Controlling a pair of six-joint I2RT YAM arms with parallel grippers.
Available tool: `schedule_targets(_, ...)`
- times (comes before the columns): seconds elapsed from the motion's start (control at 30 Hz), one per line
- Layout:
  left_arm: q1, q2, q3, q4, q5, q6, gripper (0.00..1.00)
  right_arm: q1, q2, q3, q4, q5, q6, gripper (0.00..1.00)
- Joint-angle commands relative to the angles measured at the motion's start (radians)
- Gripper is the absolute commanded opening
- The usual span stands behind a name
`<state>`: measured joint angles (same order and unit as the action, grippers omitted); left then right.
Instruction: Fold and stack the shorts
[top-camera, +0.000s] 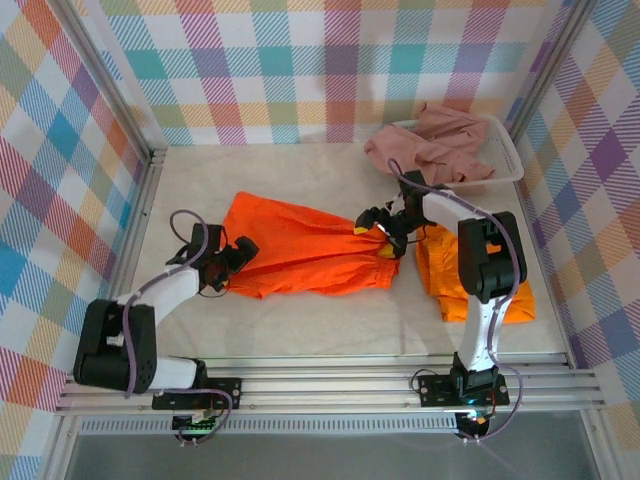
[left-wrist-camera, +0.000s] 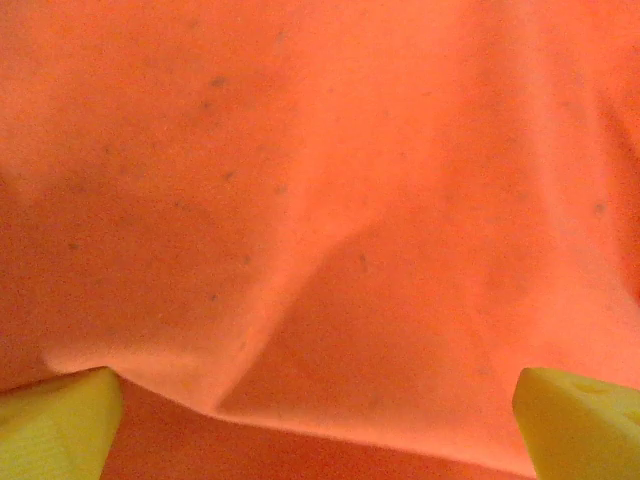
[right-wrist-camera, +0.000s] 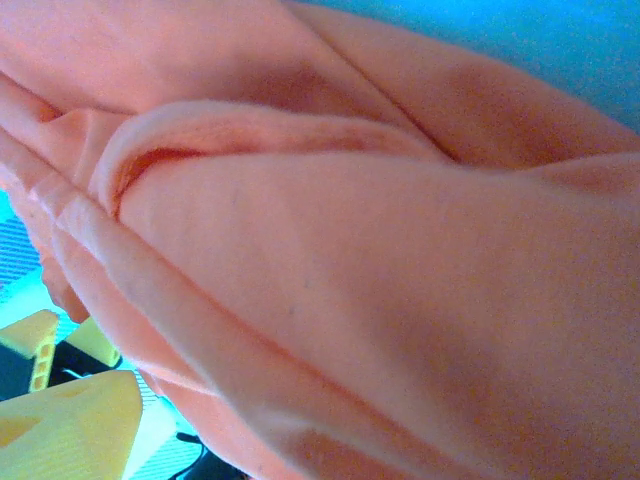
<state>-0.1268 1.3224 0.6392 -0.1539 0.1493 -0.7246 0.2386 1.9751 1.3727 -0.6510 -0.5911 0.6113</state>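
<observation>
One pair of orange shorts (top-camera: 305, 255) is lying spread across the middle of the counter (top-camera: 200, 170), its bunched end pointing toward the right edge and its cloth rippling lightly. A second orange pair (top-camera: 480, 295) is sitting folded into a smaller block by the right edge, toward the near-right corner, with the right arm (top-camera: 480, 260) crossing over part of it. The dusty pink shorts (top-camera: 425, 145) are slumping in a crumpled heap in the white mesh basket (top-camera: 512, 160) at the far-right corner, spilling over its left rim.

The left fingers (top-camera: 243, 250) are resting at the spread pair's left end. In the left wrist view they (left-wrist-camera: 60, 420) are standing wide apart at the lower corners, with orange cloth lying between them and nothing pinched. The right fingers (top-camera: 380, 228) are sitting at the bunched right end of the same pair.

The counter is showing pale beige, with pastel plaid panels (top-camera: 330, 60) walling it on three sides and an aluminium rail (top-camera: 330, 385) running along the near edge.

In the right wrist view, cloth tinted salmon is bulging close to the lens. One yellow finger (right-wrist-camera: 60, 430) is showing at the lower left and its partner is hidden, so I cannot tell whether the right fingers are gripping.
</observation>
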Motion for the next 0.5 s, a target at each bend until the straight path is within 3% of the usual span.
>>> schedule_targets(0.0, 0.011, -0.153, 0.057, -0.062, 0.061, 0.077, 1.00, 0.015, -0.143, -0.060, 0.021, -0.055, -0.023, 0.96)
schedule_targets(0.17, 0.003, -0.154, 0.256, -0.115, 0.162, 0.087, 1.00, 0.119, -0.266, -0.068, 0.009, -0.037, -0.012, 0.99)
schedule_targets(0.27, -0.017, -0.048, 0.362, -0.134, 0.214, 0.058, 1.00, 0.180, -0.291, -0.102, 0.044, -0.034, 0.041, 0.99)
schedule_targets(0.47, -0.097, 0.230, 0.505, -0.008, 0.254, 0.006, 1.00, 0.241, -0.288, -0.204, 0.106, 0.016, 0.104, 0.99)
